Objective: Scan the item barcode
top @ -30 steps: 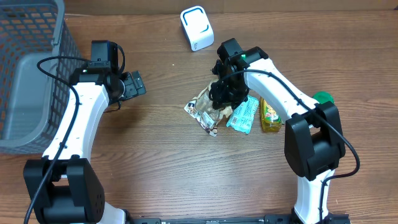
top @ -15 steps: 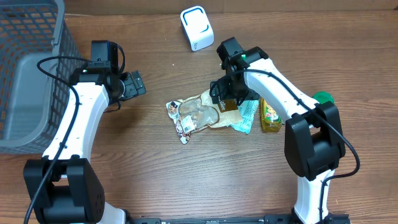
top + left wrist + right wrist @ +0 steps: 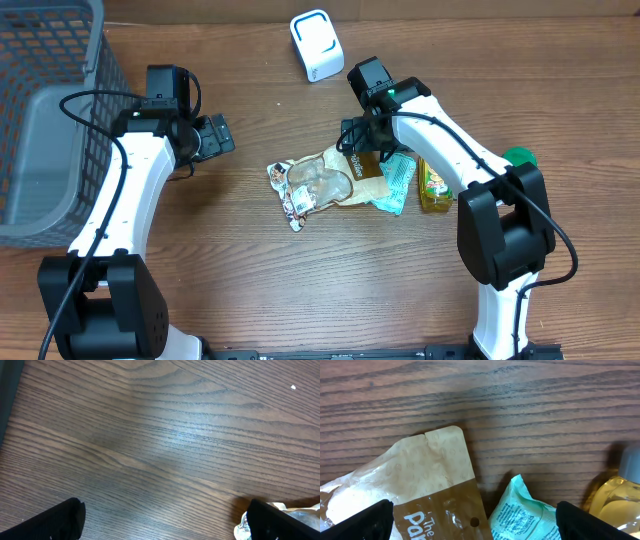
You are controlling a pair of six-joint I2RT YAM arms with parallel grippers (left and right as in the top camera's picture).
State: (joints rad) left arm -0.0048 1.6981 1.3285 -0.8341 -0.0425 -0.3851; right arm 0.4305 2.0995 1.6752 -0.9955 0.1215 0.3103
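Both sets of jaws wide apart and empty, right gripper (image 3: pixel 363 152) just above pouch (image 3: pixel 325 183) top edge, pouch flat on table (image 3: pixel 300 290), packet (image 3: pixel 392 185) and bottle (image 3: pixel 434 185) beside it, scanner (image 3: pixel 316 45) beyond, left gripper (image 3: pixel 222 135) well apart from pouch.

Brown pouch (image 3: pixel 415 487): white "The", "Par…" cut off; teal packet (image 3: pixel 520 517) print probably too small

light: bright, even, from above | glare: pale sheen on tabletop (image 3: pixel 185 435) under my left wrist | shadows: soft | focus: fingertips (image 3: pixel 367 520) of my right claw (image 3: pixel 475 522) blurred, dark
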